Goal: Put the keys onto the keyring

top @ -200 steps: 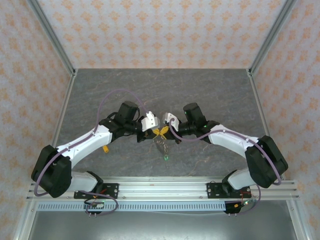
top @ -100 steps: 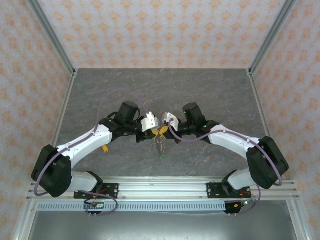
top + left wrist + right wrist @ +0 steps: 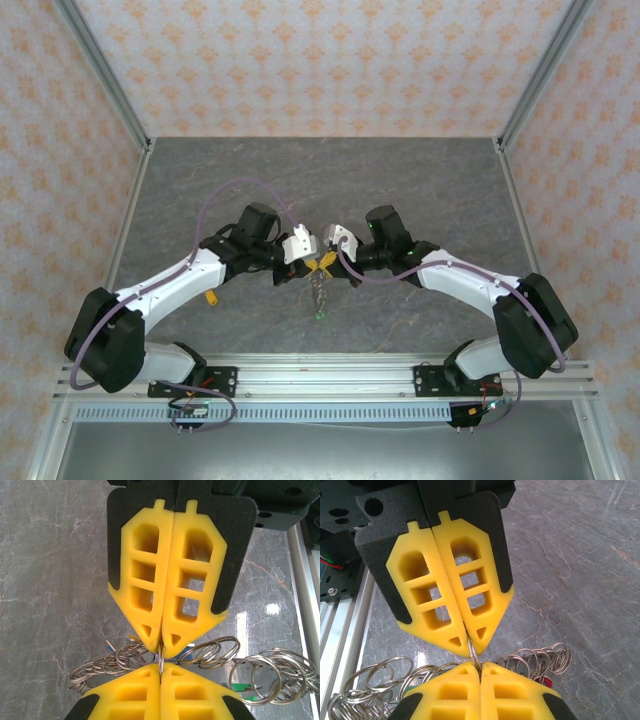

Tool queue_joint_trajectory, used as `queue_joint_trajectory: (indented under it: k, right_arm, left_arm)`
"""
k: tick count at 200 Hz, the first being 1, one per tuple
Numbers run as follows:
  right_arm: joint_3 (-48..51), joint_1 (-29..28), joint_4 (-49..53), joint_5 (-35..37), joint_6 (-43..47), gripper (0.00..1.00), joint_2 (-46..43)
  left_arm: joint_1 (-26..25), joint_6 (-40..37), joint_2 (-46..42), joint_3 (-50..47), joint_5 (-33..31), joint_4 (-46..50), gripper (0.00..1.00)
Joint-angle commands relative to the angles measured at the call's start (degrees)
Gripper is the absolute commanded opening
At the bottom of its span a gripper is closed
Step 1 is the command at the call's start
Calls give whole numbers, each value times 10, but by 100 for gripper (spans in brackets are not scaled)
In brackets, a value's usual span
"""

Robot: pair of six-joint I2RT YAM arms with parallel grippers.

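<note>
Yellow left tool [image 3: 161, 649], right tool [image 3: 472, 651] both clamped on keyring [image 3: 207, 656]; keys [image 3: 244, 687] mostly hidden.

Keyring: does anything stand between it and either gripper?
Nothing visible. The left gripper and right gripper meet tip to tip, fingers shut directly on a thin loop of the keyring.

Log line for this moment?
left end effector: shut on keyring | right end effector: shut on keyring | pose: tip to tip
</note>
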State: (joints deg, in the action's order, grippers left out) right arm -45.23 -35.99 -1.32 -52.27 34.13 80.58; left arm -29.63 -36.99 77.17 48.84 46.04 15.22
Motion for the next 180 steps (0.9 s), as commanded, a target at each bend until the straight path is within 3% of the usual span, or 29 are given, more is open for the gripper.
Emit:
queue_joint_trajectory:
  k: [1,38,76,132,180]
  right_arm:
    - [-5,-7,-43,-7,-3,0,-28]
    - [7,4,-41,-11,-9,6,-28]
    - [30,25,-91,-81,-43,12,-2]
    - [43,37,-144,-94,-59,15,27]
    - [48,43,-154,-88,-57,2,30]
  left_arm:
    - [-6,0,-5,7,6,-6,0]
    - [3,28,-21,-12,40,-49,0]
    - [20,85,-34,-43,83,-143,0]
    - [21,109,-35,-59,106,-186,0]
    - [23,121,-39,-65,104,-204,0]
